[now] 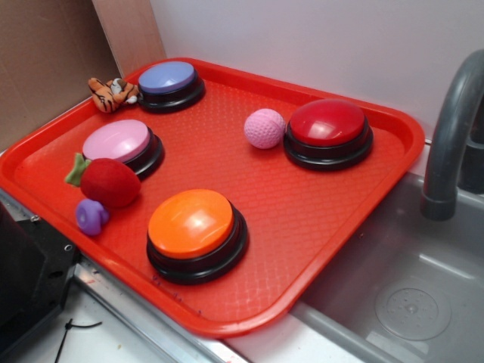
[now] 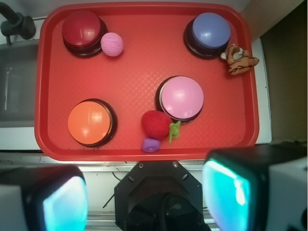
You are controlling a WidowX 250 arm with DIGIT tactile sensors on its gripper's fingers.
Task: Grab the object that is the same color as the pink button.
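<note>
Exterior view: on a red tray point(image 1: 393, 144), the small pink ball point(image 1: 265, 128) sits just beside the red button point(image 1: 328, 130), well apart from the pink button point(image 1: 121, 144); the gripper is out of sight here. Wrist view: the pink ball point(image 2: 111, 44) touches the red button point(image 2: 82, 31) near a tray point(image 2: 48, 72) corner, while the pink button point(image 2: 182, 98) lies beside a plush strawberry point(image 2: 157, 124). The gripper's point(image 2: 144, 202) blurred fingers point(image 2: 236, 192) stand spread wide, holding nothing.

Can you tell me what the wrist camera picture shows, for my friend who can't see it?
A red tray seen from above holds four big buttons: red, blue, pink and orange. A small pink ball touches the red one; a plush strawberry sits beside the pink one.
</note>
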